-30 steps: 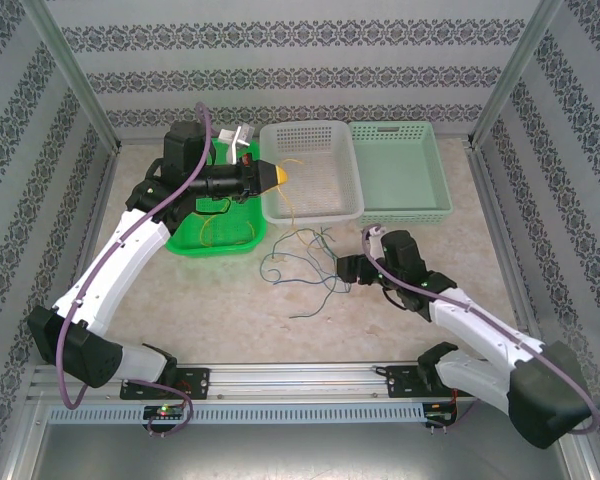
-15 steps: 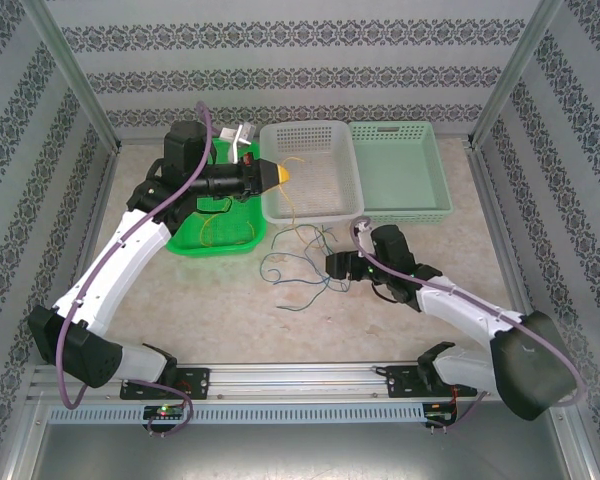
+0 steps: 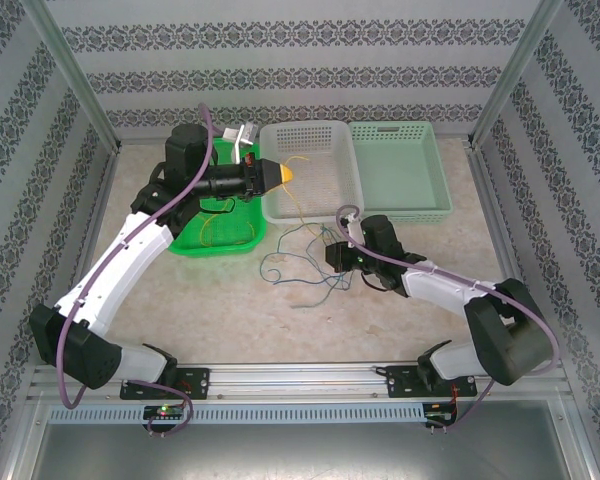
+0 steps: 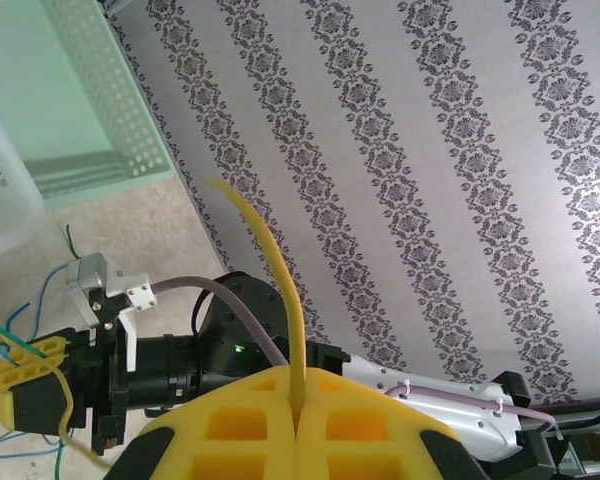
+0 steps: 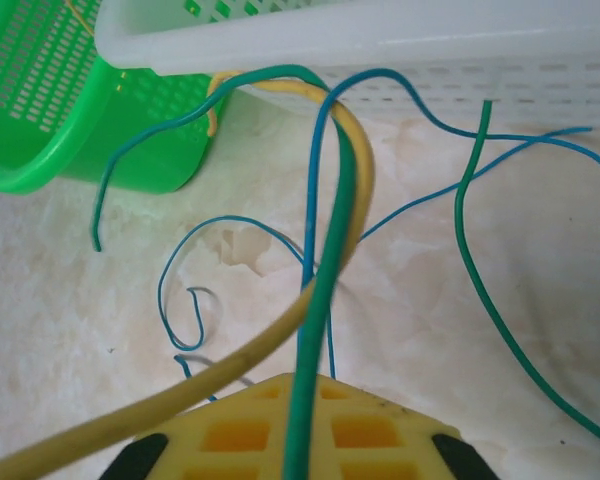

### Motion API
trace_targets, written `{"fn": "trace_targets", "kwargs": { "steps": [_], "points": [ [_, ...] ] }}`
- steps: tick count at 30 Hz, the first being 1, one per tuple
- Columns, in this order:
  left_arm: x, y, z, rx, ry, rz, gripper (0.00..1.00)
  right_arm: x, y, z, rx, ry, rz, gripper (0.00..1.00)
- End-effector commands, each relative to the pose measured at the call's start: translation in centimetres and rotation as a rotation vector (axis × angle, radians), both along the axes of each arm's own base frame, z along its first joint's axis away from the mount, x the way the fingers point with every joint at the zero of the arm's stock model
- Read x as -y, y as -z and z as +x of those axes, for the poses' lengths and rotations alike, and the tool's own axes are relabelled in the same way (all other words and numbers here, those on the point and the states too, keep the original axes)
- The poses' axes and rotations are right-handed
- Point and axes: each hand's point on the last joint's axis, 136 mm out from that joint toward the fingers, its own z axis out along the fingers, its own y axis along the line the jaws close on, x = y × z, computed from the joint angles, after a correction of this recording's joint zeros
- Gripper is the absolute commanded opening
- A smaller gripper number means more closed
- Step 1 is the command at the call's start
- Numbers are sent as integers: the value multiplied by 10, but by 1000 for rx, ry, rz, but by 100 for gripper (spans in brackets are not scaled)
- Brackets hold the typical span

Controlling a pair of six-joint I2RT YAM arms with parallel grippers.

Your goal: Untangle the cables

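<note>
- Fingers (image 4: 230, 425) of the left gripper (image 4: 298, 395), blocky yellow, clamp a yellow cable (image 4: 293, 325).
- Right gripper (image 5: 298, 440) pinches a thin green cable (image 5: 332, 260).
- Wiry blue cables (image 5: 162, 285) curl on the mottled table (image 5: 60, 330).

Three containers stand in a row at the far side of the pale, stone-patterned table (image 3: 230, 320): a bright green basket (image 3: 220, 249) on the left, a white mesh basket (image 3: 310, 127) in the middle and a pale green tray (image 3: 400, 175) just beside it. Damask-striped wallpaper (image 3: 300, 70) lines the walls.

L arm (image 3: 130, 245), R arm (image 3: 435, 285): jaws closed.
</note>
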Motion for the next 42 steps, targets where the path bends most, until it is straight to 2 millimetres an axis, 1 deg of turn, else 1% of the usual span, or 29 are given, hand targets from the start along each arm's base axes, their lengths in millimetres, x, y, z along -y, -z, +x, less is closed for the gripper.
{"fn": "trace_targets", "kwargs": {
  "steps": [1, 4, 7, 12, 15, 19, 21, 24, 29, 31, 35, 38, 42],
  "points": [
    [-4, -31, -14, 109, 26, 1, 1, 17, 10, -7, -27, 42, -40, 6],
    [-10, -51, -16, 162, 14, 4, 1, 35, 36, -16, -113, 94, -88, 0],
    [-17, -72, -20, 204, 5, -10, 1, 52, 56, -20, -182, 161, -122, 0],
    [-46, -110, -25, 269, -42, -29, 1, 73, 80, -25, -270, 235, -176, 0],
    [-59, -128, -31, 300, -64, -33, 2, 83, 90, -27, -307, 274, -193, 0],
    [-73, -141, -37, 325, -97, -32, 2, 92, 95, -27, -337, 324, -188, 0],
    [-80, -146, -39, 336, -114, -33, 2, 93, 95, -27, -338, 326, -185, 0],
    [-83, -152, -43, 351, -121, -40, 2, 92, 94, -28, -334, 319, -177, 0],
    [-87, -154, -44, 357, -140, -32, 2, 88, 93, -30, -329, 297, -163, 0],
    [-92, -150, -39, 351, -172, -8, 2, 79, 87, -31, -299, 250, -149, 0],
    [-107, -130, -24, 326, -274, 83, 6, 56, 66, -37, -169, 125, -199, 0],
    [-123, -114, -13, 316, -358, 155, 6, 41, 50, -43, -96, 51, -208, 0],
    [-138, -103, -6, 314, -411, 214, 5, 33, 42, -53, -74, 15, -204, 0]
  ]
}}
